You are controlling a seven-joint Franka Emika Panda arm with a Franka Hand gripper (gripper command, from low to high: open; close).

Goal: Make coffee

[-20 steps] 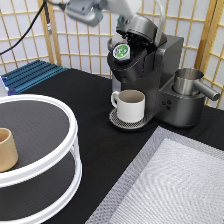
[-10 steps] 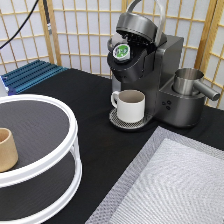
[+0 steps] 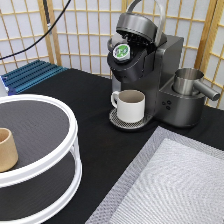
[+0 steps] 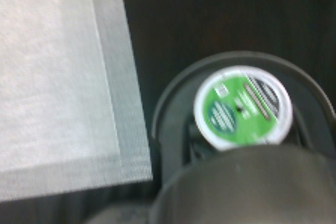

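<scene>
The coffee pod (image 3: 121, 51), white with a green-and-white foil top, sits in the holder of the dark grey coffee machine (image 3: 155, 75), whose lid stands raised above it. The wrist view looks straight down on the same coffee pod (image 4: 241, 108) in its round dark holder. A cream-white handled mug (image 3: 129, 105) stands on the machine's drip tray, below the pod. My gripper does not show in the exterior view; only a black cable crosses the exterior view's top left.
A white two-tier round stand (image 3: 37, 150) fills the exterior view's left, with a tan handleless cup (image 3: 7, 149) on its top shelf. A grey mat (image 3: 175, 185) lies at the bottom right. A metal pitcher (image 3: 189, 82) sits on the machine's right side. A blue rack (image 3: 30, 75) is at the back left.
The arm, above the machine one second ago, has gone up out of the exterior view. The pod stays in the holder with the lid raised.
</scene>
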